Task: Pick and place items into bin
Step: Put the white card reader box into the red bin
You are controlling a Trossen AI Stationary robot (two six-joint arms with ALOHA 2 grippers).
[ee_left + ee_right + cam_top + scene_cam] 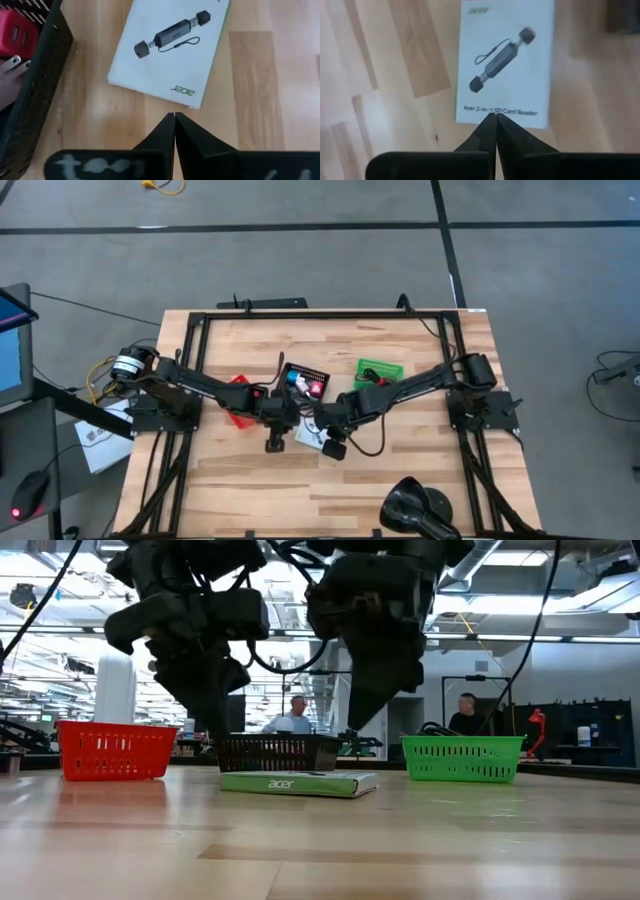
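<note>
Box [167, 50]: white card-reader pack, flat on table beside black bin [30, 100].
My left pincer [174, 116]: clenched, empty, above box edge.
My right pincer [496, 116]: clenched, empty, above box.

Grey floor [520, 290] surrounds the wooden table [400, 480]; ceiling lights [520, 558] glow overhead.

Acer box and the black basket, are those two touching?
Apart. The left wrist view shows a strip of bare wooden tabletop between the Acer box and the wall of the black basket.
</note>
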